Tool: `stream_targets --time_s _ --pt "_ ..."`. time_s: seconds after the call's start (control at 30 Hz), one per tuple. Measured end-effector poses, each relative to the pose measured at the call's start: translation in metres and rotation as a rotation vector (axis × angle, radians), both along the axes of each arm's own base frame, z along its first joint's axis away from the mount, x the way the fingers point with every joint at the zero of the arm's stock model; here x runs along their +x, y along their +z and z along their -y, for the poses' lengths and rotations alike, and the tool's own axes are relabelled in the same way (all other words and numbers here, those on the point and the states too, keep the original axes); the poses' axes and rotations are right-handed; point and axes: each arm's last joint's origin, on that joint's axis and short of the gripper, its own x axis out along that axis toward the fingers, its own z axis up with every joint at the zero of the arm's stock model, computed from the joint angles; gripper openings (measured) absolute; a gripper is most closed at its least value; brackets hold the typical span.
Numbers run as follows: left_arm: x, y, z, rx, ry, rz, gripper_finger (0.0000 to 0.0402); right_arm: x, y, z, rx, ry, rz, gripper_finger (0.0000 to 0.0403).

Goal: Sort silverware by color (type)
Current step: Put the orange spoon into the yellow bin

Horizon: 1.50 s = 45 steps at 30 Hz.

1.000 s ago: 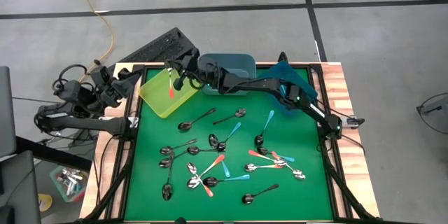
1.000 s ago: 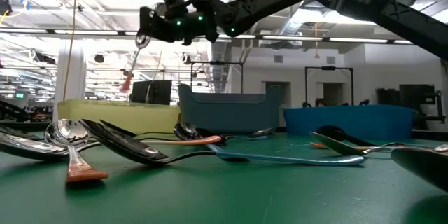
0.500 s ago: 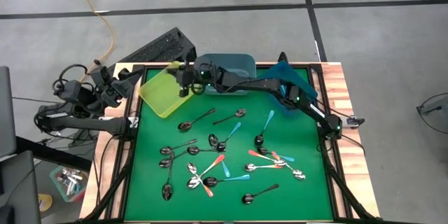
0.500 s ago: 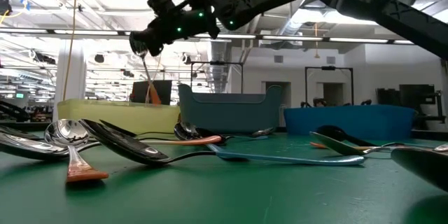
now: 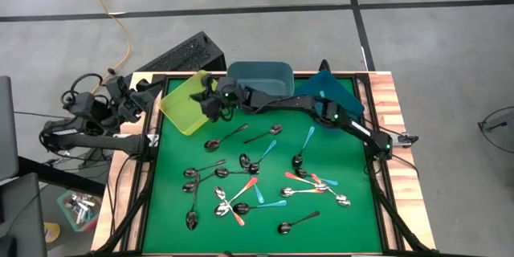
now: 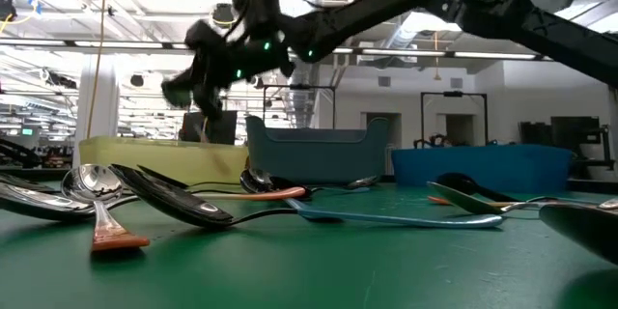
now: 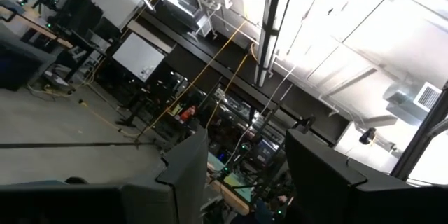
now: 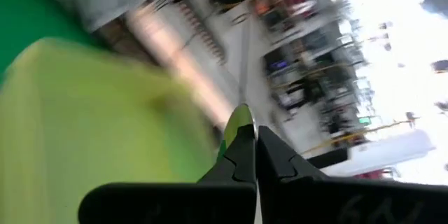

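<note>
A green-topped table (image 5: 169,209) carries scattered spoons (image 5: 241,185) and yellow (image 5: 181,108), teal (image 5: 265,72) and blue bins (image 5: 341,92).

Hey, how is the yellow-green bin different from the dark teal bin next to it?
The yellow-green bin is bright, the dark teal bin dull. The yellow-green bin sits turned at an angle, the dark teal bin square to the table. The right gripper hangs at the yellow-green bin's rim, none at the dark teal bin. Both are open-topped bins along the far edge.
</note>
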Motion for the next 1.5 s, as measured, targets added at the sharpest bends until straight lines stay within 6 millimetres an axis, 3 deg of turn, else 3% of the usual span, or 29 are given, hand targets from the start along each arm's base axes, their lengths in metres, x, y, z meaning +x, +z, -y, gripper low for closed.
stream_targets --time_s 0.2,0.57,1.5 --pt "0.000 0.000 0.000 0.012 0.016 -0.012 0.0176 0.000 0.012 -0.003 -0.019 -0.012 0.028 0.0007" --pt "0.000 -0.001 -0.001 0.005 0.044 -0.015 0.0176 -0.004 0.004 0.010 0.111 -0.029 -0.004 0.0011" --pt "0.000 -0.003 -0.002 0.048 0.117 -0.072 0.0176 -0.005 0.007 0.012 0.321 -0.083 0.042 0.0107"
